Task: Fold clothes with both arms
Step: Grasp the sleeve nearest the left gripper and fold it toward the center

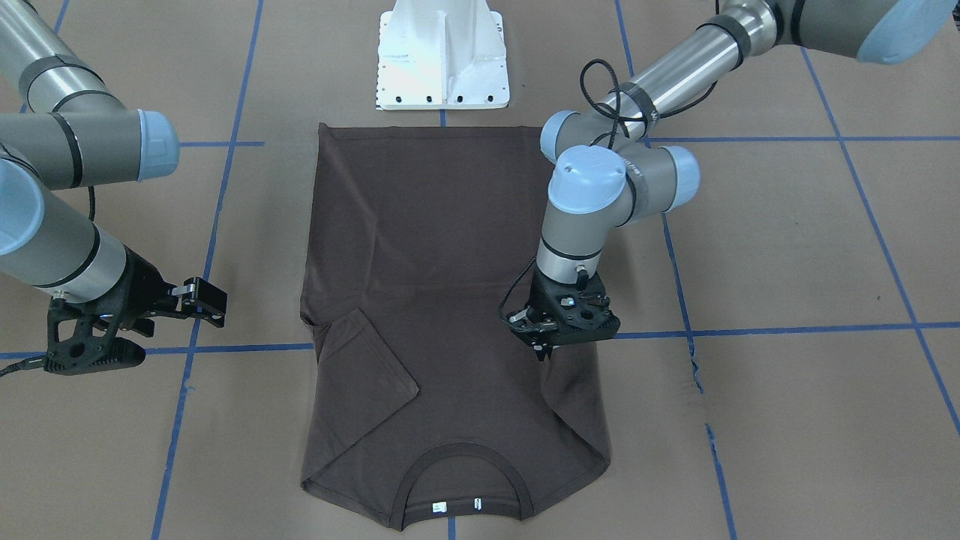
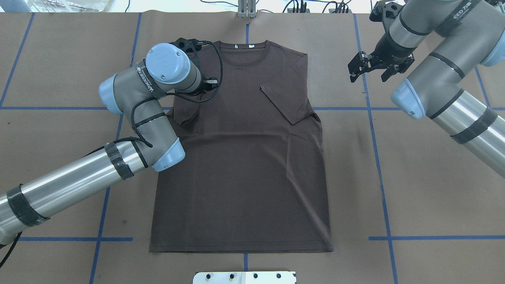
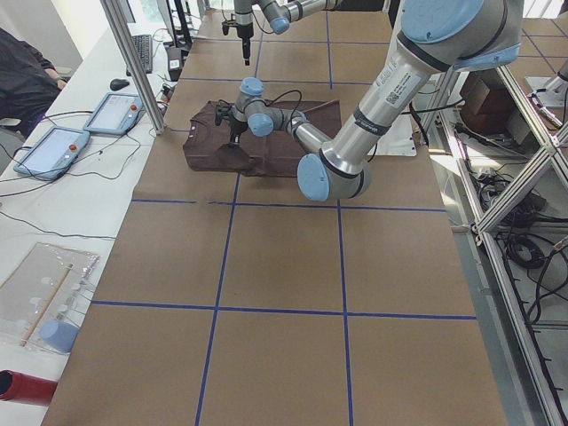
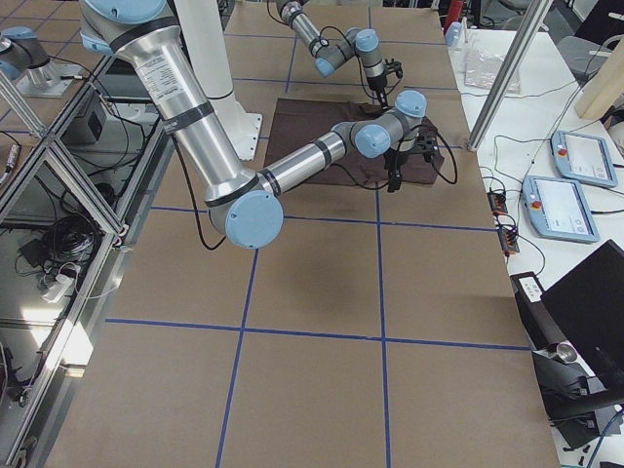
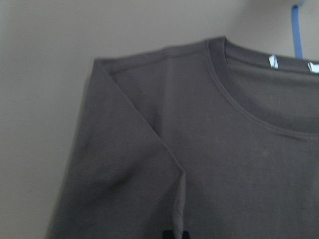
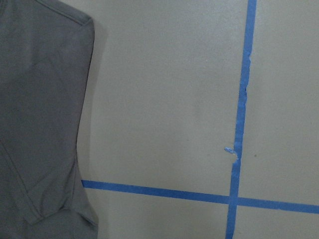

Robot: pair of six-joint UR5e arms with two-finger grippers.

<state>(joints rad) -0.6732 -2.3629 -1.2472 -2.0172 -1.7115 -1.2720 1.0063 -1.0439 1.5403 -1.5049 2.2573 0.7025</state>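
The dark brown T-shirt (image 1: 435, 262) lies flat on the brown table, its collar (image 1: 461, 450) on the side away from the robot, with white neck labels (image 1: 439, 508). Its right sleeve (image 2: 286, 104) is folded in onto the chest. My left gripper (image 1: 541, 347) points down at a slant at the left sleeve (image 5: 129, 164), fingertips close together on the cloth, which peaks up to them. The overhead view hides this gripper under its wrist. My right gripper (image 2: 369, 74) is open and empty, above bare table just right of the shirt's shoulder (image 6: 35, 124).
The white base pedestal (image 1: 442, 60) stands just past the shirt's hem. Blue tape lines (image 6: 241, 99) grid the table. Tablets (image 3: 53, 146) and cables lie on a side bench at the table's far edge, where a person (image 3: 22, 80) sits.
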